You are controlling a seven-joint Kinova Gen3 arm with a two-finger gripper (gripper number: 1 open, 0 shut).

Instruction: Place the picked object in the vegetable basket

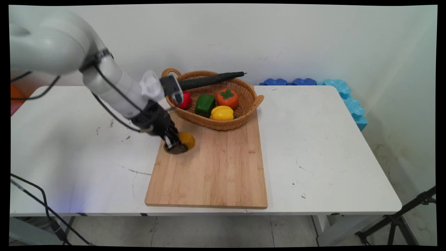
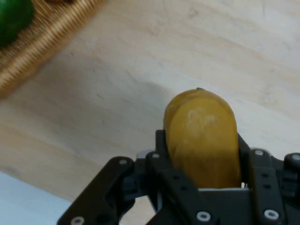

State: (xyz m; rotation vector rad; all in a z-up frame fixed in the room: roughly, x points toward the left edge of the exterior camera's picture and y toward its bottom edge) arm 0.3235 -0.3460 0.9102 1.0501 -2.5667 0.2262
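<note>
smooth mustard-yellow mango (image 2: 201, 136) clamped between black fingers (image 2: 161, 154) above cutting board (image 2: 140, 70)

One basket (image 1: 251, 93) — five vegetables (image 1: 222, 113) inside; one yellow fruit (image 1: 187, 139); one board (image 1: 216, 164); one table (image 1: 327, 146) — one gripper (image 1: 173, 143).

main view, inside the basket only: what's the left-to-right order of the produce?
Red pepper → green pepper → yellow pepper → persimmon. The yellow pepper and persimmon overlap in span, yellow centred slightly further left. Cucumber left out: it lies across the basket rim, spanning most of it.
</note>
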